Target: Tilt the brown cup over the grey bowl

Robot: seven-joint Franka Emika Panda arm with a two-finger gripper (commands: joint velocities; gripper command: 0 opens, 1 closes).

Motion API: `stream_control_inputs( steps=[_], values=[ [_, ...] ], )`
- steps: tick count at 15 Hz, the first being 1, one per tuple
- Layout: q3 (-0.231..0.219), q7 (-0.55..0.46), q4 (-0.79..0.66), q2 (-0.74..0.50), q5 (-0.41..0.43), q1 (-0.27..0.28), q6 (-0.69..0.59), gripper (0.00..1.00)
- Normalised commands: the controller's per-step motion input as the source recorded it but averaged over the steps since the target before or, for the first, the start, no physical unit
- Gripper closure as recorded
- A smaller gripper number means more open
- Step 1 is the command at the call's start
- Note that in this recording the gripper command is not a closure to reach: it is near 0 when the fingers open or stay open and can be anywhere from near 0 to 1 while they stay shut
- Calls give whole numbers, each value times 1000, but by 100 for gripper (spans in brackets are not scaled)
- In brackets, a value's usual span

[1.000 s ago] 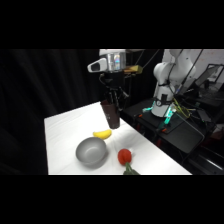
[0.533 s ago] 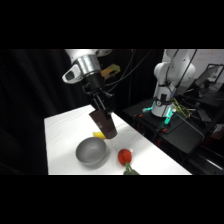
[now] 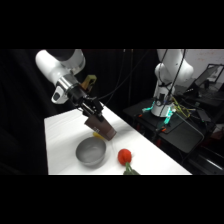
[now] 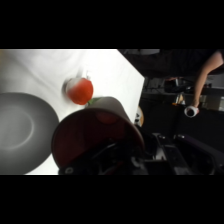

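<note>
Cup (image 3: 101, 127): dark brown, plain, no handle, slightly tapered. Centre of side view, lifted off the worktop, tilted steeply, one end low toward the bowl's upper right rim. In wrist view the cup (image 4: 95, 137) fills lower centre, open mouth facing camera.

Bowl (image 3: 91, 151): grey, round, shallow, matte, upright on the worktop, lower centre-left in side view, just below-left of cup. Wrist view: bowl (image 4: 25, 130) at left edge, beside cup.
</note>
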Motion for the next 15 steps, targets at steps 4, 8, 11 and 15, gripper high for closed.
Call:
stream_control_inputs(
  steps=[4, 8, 11, 15],
  values=[
    [189, 100, 984, 578, 298, -195, -900, 17],
    [183, 275, 928, 604, 403, -163, -812, 17],
    [257, 399, 591, 414, 294, -159, -394, 17],
    [102, 277, 290, 60, 9, -34, 39, 18]
  ],
)
